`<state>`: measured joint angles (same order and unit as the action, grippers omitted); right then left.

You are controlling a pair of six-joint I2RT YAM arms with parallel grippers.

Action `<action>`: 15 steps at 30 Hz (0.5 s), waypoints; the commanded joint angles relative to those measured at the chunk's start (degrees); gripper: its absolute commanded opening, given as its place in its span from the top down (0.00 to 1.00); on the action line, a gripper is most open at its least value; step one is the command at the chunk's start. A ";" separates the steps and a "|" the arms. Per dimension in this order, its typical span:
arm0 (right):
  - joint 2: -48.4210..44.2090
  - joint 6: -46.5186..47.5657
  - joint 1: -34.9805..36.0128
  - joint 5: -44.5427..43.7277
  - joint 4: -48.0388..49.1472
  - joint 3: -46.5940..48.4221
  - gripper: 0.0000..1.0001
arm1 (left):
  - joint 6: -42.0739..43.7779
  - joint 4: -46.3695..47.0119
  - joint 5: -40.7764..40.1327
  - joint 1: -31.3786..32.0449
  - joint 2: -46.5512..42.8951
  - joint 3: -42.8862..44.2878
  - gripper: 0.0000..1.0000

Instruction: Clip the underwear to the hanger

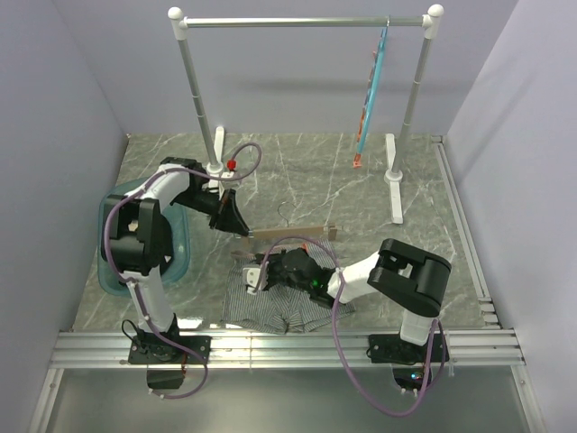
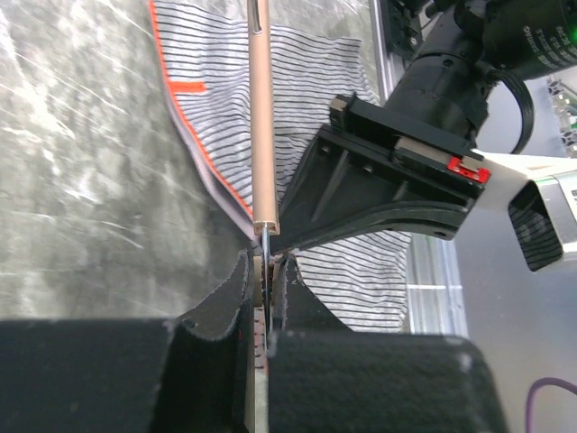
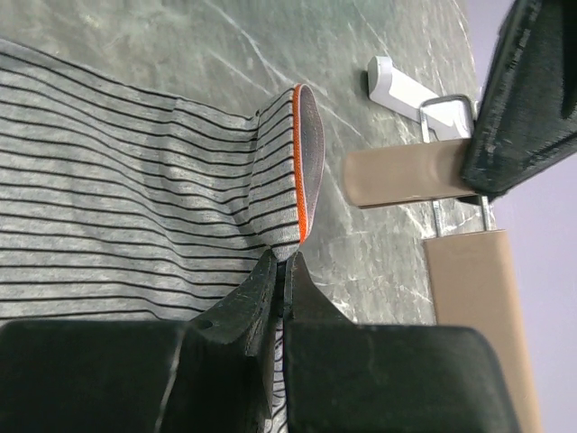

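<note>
Overhead, clothes rack [image 1: 306,22] holds a teal hanger [image 1: 370,90]; teal basin [image 1: 182,251] sits left. Left wrist: left gripper [image 2: 262,271] clamped shut on the hanger [image 2: 261,117] end, above the underwear [image 2: 306,72] on the table [image 2: 81,180]. Right wrist: right gripper [image 3: 284,271] pinches the underwear's orange-edged waistband, beside the hanger.

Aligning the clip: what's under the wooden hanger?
Striped underwear shows beneath the hanger, with marble table beside it. The shut left gripper hides its clip end.

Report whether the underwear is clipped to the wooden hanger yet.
No: the underwear waistband stands apart from the hanger end, with table surface showing between them.
</note>
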<state>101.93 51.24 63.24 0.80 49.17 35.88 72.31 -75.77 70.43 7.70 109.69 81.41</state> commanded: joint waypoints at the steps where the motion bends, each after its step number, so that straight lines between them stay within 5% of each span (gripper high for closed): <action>1: 0.46 -1.41 0.39 -0.62 1.63 2.53 1.00 | 0.02 -0.17 1.20 0.47 -3.87 -1.95 1.00; 15: -0.94 -3.87 -0.40 -0.45 1.37 3.06 1.00 | -10.69 13.15 -0.38 2.58 -7.37 -8.01 1.00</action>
<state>101.93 48.77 63.11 0.62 48.40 36.80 65.21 -68.20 69.04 9.87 106.30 75.05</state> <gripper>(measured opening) 0.031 0.067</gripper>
